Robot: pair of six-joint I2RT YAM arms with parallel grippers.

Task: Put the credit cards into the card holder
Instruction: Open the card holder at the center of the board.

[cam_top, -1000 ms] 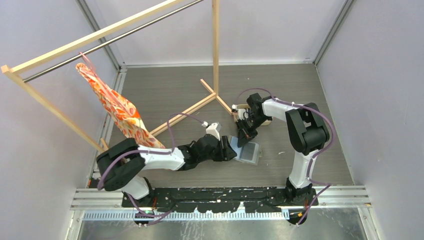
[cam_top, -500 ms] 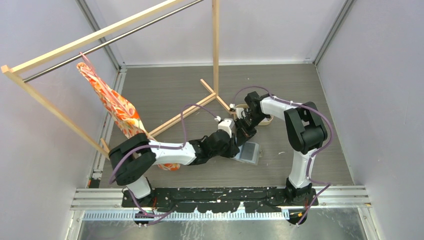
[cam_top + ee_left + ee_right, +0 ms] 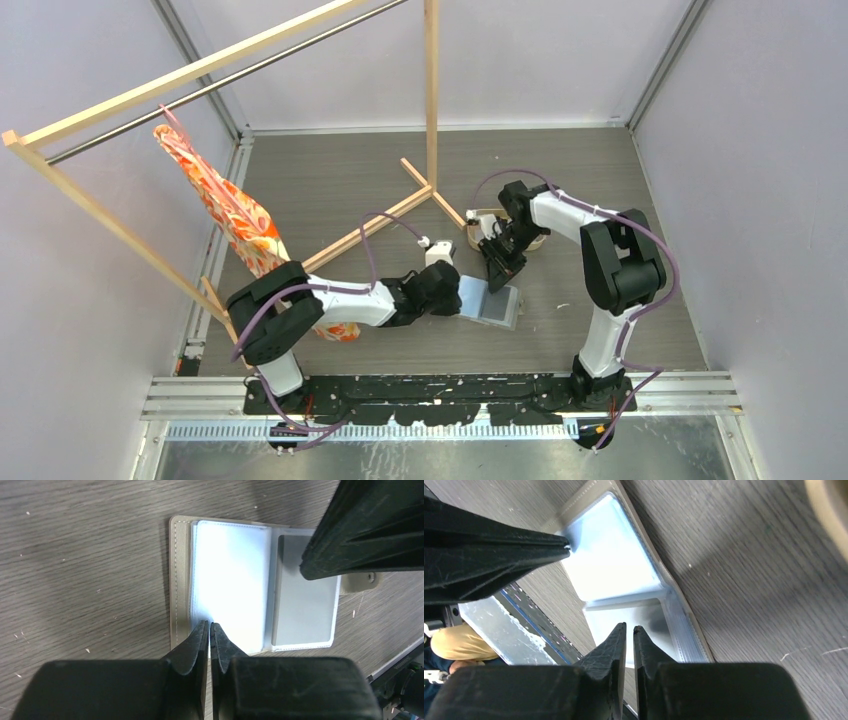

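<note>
Holder spot: card holder lies open and flat on the surface, approx. mid-width, nearer the near edge than the far one. The tray sits just beyond it twd the far edge.
L tool: L tool has its fingers together bar a hairline slit, tips at the edge of the bright page. Pinching the sleeve or only pressing it, can't tell.
R tool: R tool has its fingers nearly together too, nothing seen betw. them. It hovers over the grey page.
Credit cards: none seen loose. The grey page may hold one, can't tell.
Axis: the open spread's long axis runs approx. along the near edge, a bit skewed, and the fold crosses it. The snap tab sticks out twd the right edge.
Step (judged): steadying the holder so a card can go in.
Doing it well: L tool pins one page w/o creasing the sleeve. R tool brings the card flat, lead corner into the pocket mouth first, then slides it. No sideways push, or the holder skids.
</note>
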